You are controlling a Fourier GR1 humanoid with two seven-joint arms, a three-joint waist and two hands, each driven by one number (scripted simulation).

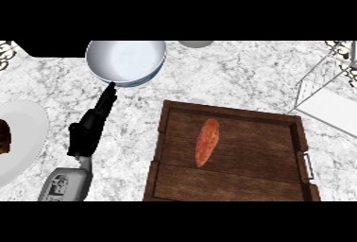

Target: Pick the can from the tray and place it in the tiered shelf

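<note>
Can position? Report.
– Cannot tell; the wooden tray carries one long orange-red item, lying flat near its middle.

Hands?
– The left hand is over the marble counter, left of the tray. Its fingers are straight and pressed together, with the tips at the rim of the grey bowl.

Surroundings?
– The tiered shelf stands at far right, and a white plate at far left.

A white bowl sits on the marbled desk near its far edge. At the left edge lies a white plate bearing a dark brown piece of food, only partly in view.
</note>
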